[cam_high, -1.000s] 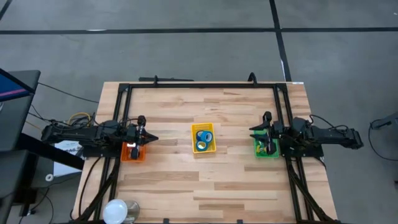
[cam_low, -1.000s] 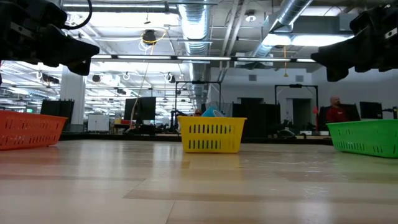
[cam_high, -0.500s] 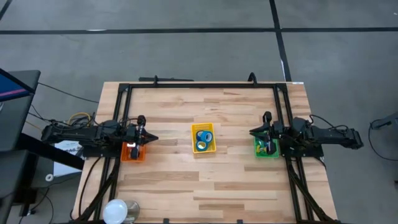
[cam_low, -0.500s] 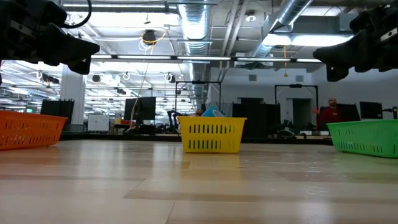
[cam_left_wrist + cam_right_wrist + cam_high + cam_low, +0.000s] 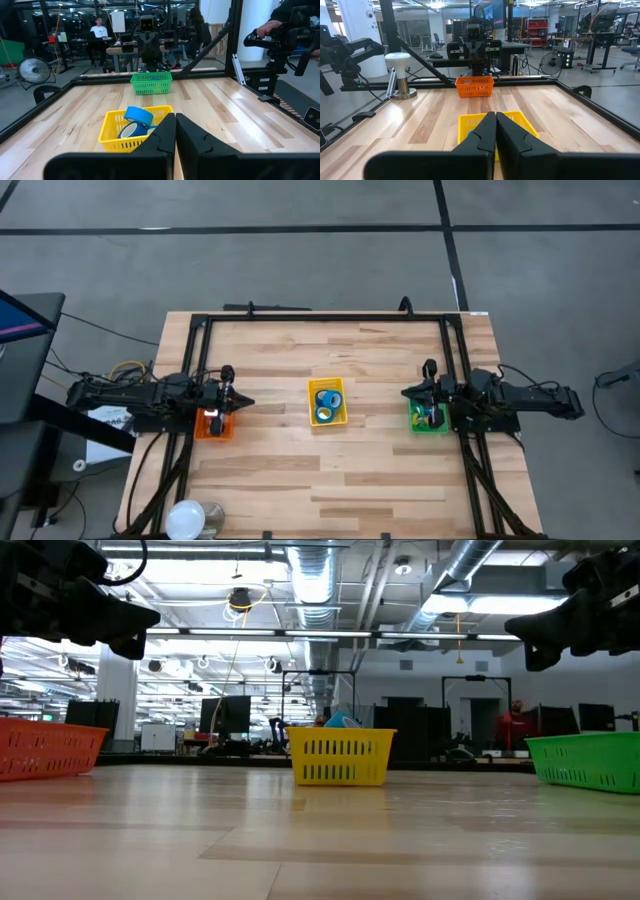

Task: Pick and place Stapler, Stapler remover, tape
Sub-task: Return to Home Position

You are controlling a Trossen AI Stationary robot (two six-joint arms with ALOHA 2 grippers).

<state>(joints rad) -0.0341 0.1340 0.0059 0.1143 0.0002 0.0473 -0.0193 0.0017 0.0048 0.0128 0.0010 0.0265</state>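
Three small baskets stand in a row across the middle of the table: orange at the left, yellow in the centre, green at the right. Blue tape rolls lie in the yellow basket, one leaning on another. My left gripper hangs level above the orange basket, shut and holding nothing, pointing at the yellow one. My right gripper hangs level above the green basket, shut and holding nothing, facing the left one. I cannot make out a stapler or a stapler remover.
A black frame rail runs around the table. A white domed object stands at the near left corner. Bare wood lies between the baskets and along the near and far sides. People are in the room beyond the table.
My right gripper has shut its fingers on nothing, staying in place above the green basket. The baskets and tape have not moved.
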